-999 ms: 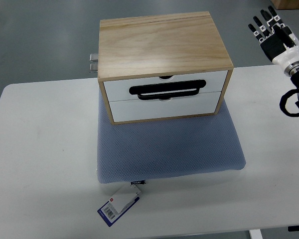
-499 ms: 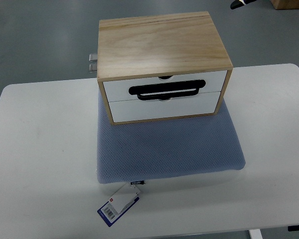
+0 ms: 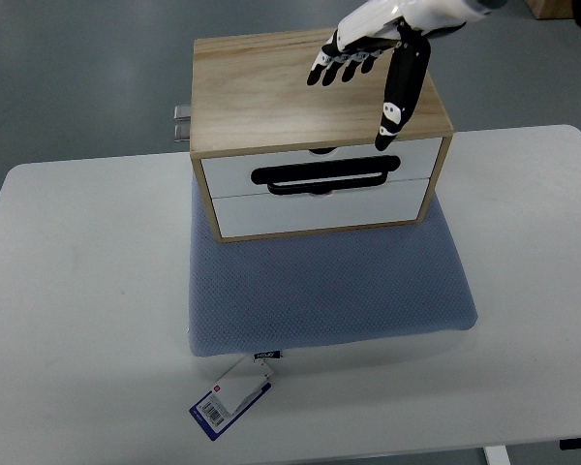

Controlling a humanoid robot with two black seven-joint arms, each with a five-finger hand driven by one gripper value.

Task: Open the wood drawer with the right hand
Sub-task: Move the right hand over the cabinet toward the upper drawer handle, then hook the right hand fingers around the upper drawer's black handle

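Note:
A wooden box (image 3: 300, 87) with two white drawer fronts stands on a blue-grey cushion (image 3: 329, 291). Both drawers look shut. A black loop handle (image 3: 324, 177) lies across the seam between the upper drawer (image 3: 232, 172) and the lower drawer (image 3: 320, 211). My right hand (image 3: 373, 97) reaches in from the top right and hovers over the box's right top. Its fingers (image 3: 344, 66) are spread and hold nothing. The thumb (image 3: 399, 92) points down toward the upper drawer's right end, just above the handle. The left arm is out of view.
The cushion lies on a white table (image 3: 77, 291). A tag with a barcode (image 3: 229, 397) hangs off the cushion's front edge. A metal bracket (image 3: 181, 123) sticks out behind the box's left side. Grey floor lies beyond the table.
The right hand was upright at the right edge, then almost out of view at the top. It is now over the box top with the thumb near the upper drawer.

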